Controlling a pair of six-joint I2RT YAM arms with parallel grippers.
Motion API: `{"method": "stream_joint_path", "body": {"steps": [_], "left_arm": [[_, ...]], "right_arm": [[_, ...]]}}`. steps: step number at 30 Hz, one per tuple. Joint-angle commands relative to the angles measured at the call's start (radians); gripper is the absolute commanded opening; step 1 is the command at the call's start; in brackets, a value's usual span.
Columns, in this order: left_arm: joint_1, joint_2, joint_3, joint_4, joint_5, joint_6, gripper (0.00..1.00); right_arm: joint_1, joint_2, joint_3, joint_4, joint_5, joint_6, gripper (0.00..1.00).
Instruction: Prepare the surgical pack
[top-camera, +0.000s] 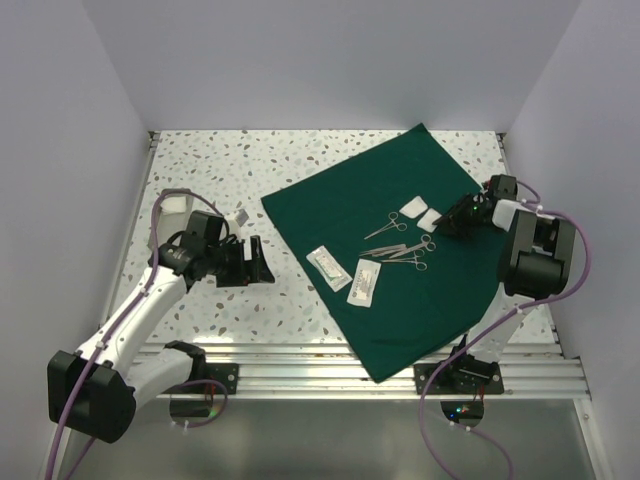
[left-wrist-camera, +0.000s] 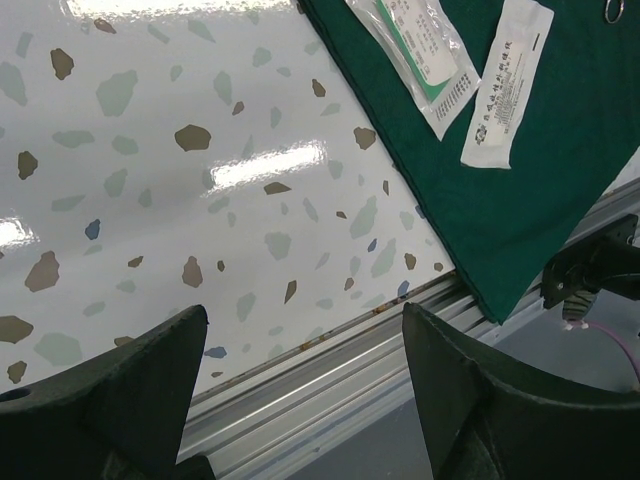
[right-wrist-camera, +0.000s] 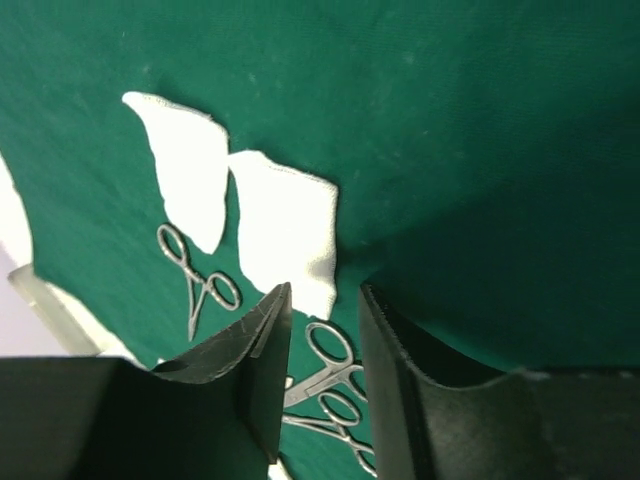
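Observation:
The dark green drape (top-camera: 400, 300) lies spread flat as a diamond on the speckled table. On it are silver instruments (top-camera: 402, 246), two white gauze pieces (top-camera: 420, 212) and two white packets (top-camera: 328, 267). My left gripper (top-camera: 262, 262) is open and empty, raised over bare table just left of the drape. Its wrist view (left-wrist-camera: 305, 315) shows both packets (left-wrist-camera: 415, 45) on the drape (left-wrist-camera: 540, 200). My right gripper (top-camera: 455, 220) hovers over the drape's right part, jaws a narrow gap apart and holding nothing (right-wrist-camera: 325, 292), just short of the gauze (right-wrist-camera: 290, 230) and instrument rings (right-wrist-camera: 330, 365).
A small pale tray-like object (top-camera: 178, 203) sits at the far left, with a small white scrap (top-camera: 241, 217) near it. Aluminium rails (top-camera: 330, 365) run along the near table edge. The drape's near corner hangs over them. White walls close in three sides.

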Motion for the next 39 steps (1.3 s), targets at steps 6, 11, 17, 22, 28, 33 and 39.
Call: {"method": "stream_joint_path", "body": {"steps": [6, 11, 17, 22, 28, 33, 39], "left_arm": [[-0.007, 0.003, 0.025, 0.038, 0.028, 0.019, 0.83], [-0.007, 0.007, 0.033, 0.032, 0.025, 0.028, 0.83], [-0.007, 0.007, 0.032, 0.032, 0.027, 0.030, 0.83], [-0.007, 0.008, 0.030, 0.038, 0.031, 0.028, 0.84], [-0.007, 0.002, 0.018, 0.044, 0.042, 0.021, 0.83], [-0.007, -0.006, 0.012, 0.041, 0.042, 0.019, 0.84], [-0.007, -0.012, 0.010, 0.036, 0.042, 0.018, 0.83]], "right_arm": [[-0.002, 0.003, 0.098, -0.064, 0.107, -0.059, 0.43], [-0.001, 0.042, 0.092, -0.020, 0.067, -0.043, 0.44], [0.002, 0.060, 0.069, 0.026, 0.039, -0.020, 0.42], [0.019, 0.063, 0.073, 0.039, 0.037, -0.022, 0.40], [0.024, 0.088, 0.086, 0.039, 0.047, -0.016, 0.38], [0.024, 0.108, 0.081, 0.057, 0.048, -0.005, 0.36], [0.024, 0.108, 0.069, 0.101, 0.028, 0.024, 0.23]]}}
